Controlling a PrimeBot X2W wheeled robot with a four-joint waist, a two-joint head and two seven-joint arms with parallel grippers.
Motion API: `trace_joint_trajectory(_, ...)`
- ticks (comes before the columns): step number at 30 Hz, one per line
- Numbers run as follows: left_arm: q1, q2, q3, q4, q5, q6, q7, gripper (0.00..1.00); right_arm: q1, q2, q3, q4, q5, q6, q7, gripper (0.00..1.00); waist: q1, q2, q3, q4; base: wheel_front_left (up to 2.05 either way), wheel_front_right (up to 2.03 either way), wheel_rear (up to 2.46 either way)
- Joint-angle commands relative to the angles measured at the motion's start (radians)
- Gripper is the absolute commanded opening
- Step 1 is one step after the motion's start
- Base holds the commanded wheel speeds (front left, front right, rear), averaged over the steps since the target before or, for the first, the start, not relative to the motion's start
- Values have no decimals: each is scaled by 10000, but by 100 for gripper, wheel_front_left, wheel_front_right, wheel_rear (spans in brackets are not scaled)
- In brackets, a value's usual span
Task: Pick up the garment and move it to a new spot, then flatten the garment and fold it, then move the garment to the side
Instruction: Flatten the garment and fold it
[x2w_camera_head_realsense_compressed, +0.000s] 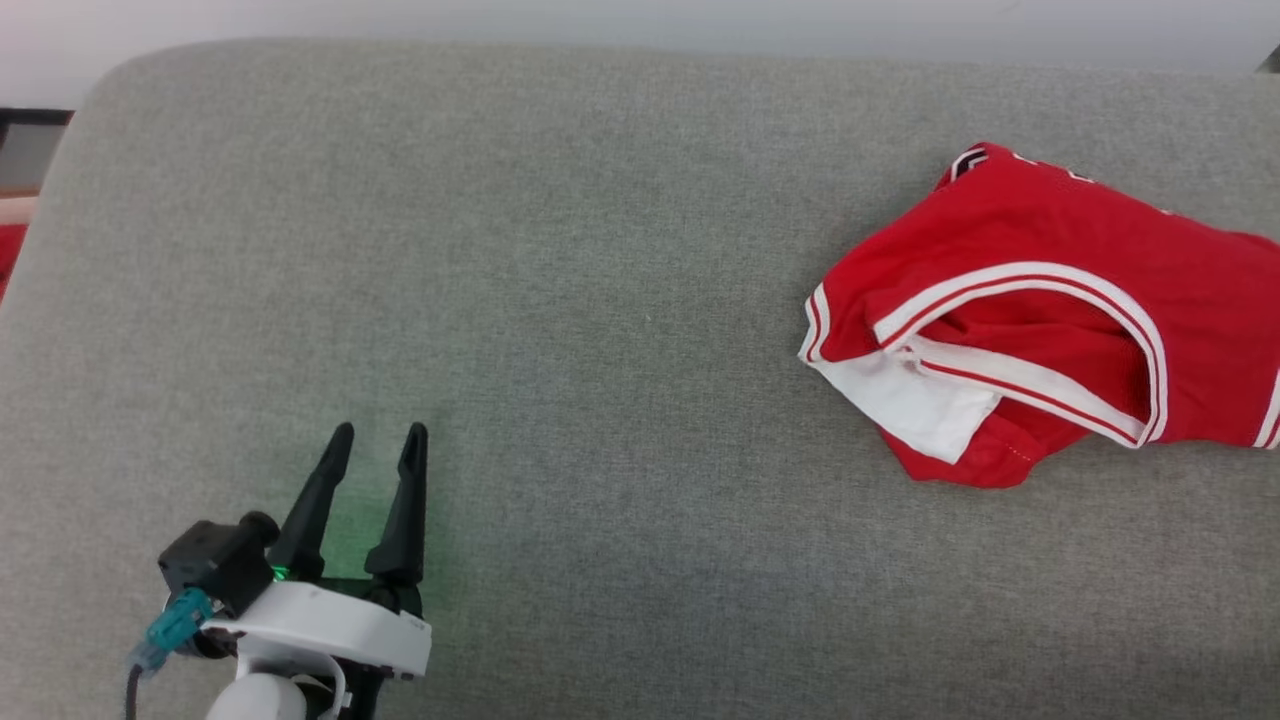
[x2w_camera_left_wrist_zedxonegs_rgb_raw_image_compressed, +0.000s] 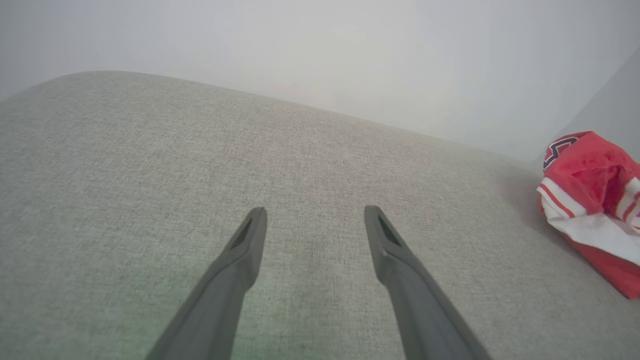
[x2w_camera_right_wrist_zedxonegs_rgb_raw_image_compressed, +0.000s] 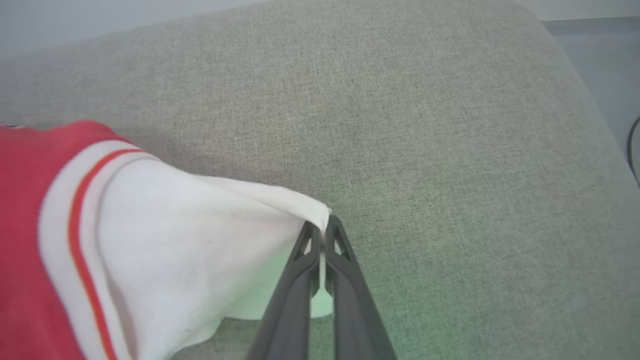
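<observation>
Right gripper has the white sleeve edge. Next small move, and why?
Probably lift the right gripper to raise the garment off the grey cushion: its jaws are shut on the white sleeve edge, the garment lies bunched, and the open left gripper sits apart.

Grey fabric surface (x2w_camera_head_realsense_compressed: 600, 300) with crumpled red-and-white garment (x2w_camera_head_realsense_compressed: 1050, 230) at right

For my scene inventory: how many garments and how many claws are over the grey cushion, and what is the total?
garment: 1
claws: 2 (left claw open, right claw shut on the garment)
total: 3
</observation>
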Motion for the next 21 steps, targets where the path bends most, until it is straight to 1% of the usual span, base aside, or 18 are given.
trace_joint_trajectory(1, -80, 69, -15, 35, -31, -23, 1, 100, -226, 124, -166, 154, -289, -8, -155, 0, 0, 0, 53, 34, 0, 0, 0)
trace_joint_trajectory(4, -193, 117, -107, 109, -81, -23, 1, 100, -516, 360, -448, 503, -829, -8, -564, 0, 0, 0, 109, 71, 0, 0, 0)
trace_joint_trajectory(5, -224, 143, -130, 138, -87, -23, 1, 100, -588, 453, -471, 599, -896, -8, -642, 11, 0, 0, 116, 75, 0, 0, 0)
trace_joint_trajectory(6, -238, 183, -161, 172, -75, -23, 1, 100, -654, 504, -453, 630, -1022, -8, -771, 41, 0, 0, 116, 71, 0, 0, 0)
trace_joint_trajectory(7, -264, 235, -207, 214, -63, -23, 1, 100, -730, 492, -451, 655, -1126, -8, -892, 96, 0, 0, 102, 59, 0, 0, 0)
trace_joint_trajectory(8, -310, 308, -247, 245, -38, -23, 1, 100, -784, 497, -433, 641, -1187, -8, -1031, 100, 0, 0, 67, 32, 0, 0, 0)
trace_joint_trajectory(11, -508, 634, -362, 261, -37, -23, 1, 100, -750, 610, -370, 424, -1134, -8, -1540, 100, 0, 0, -126, -91, 0, 0, 0)
trace_joint_trajectory(13, -701, 962, -485, 201, -102, -24, 1, 100, -593, 646, -244, 115, -983, -8, -1965, 100, 0, 0, -285, -199, 0, 0, 0)
trace_joint_trajectory(15, -942, 1409, -718, 177, -142, -24, 1, 100, -389, 726, 7, -327, -718, -6, -2389, 100, 0, 0, -444, -335, 0, 0, 0)
trace_joint_trajectory(17, -1331, 1920, -1057, 107, -215, -24, 144, 100, -80, 814, 578, -1002, -369, -6, -2778, 100, 0, 0, -587, -487, 0, 0, 0)
trace_joint_trajectory(21, -2303, 2929, -2010, -320, -503, -24, 1002, 100, 650, 1038, 1375, -2316, 494, -8, -3272, 100, 0, 0, -838, -832, 0, 0, 0)
